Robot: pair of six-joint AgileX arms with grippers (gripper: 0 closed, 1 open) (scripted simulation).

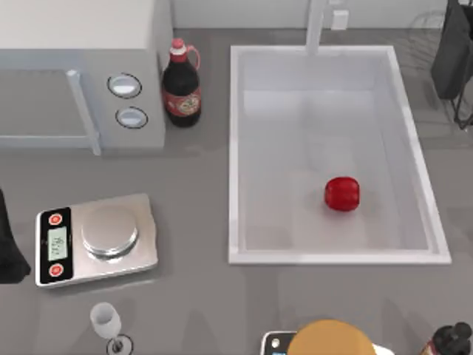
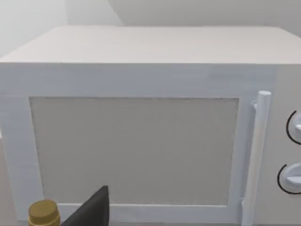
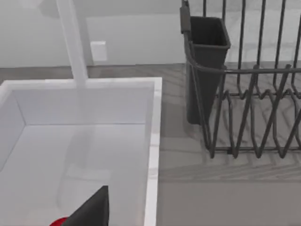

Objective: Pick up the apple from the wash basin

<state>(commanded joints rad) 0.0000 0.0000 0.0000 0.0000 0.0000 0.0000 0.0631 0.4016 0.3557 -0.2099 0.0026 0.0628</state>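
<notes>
Right gripper (image 3: 89,209) shows as a single dark finger at the edge of my right wrist view, so I can't tell how far open it is; I see nothing held. It looks down over the basin (image 1: 236,148) beside the dish rack (image 3: 244,108). Apple (image 1: 342,194) sits loose on the basin floor, toward the near right part, clear of the walls. I judge it light, stiff and glossy, likely to roll, so I'd close across its widest middle from above. Left arm is parked facing the microwave (image 2: 136,141).
</notes>
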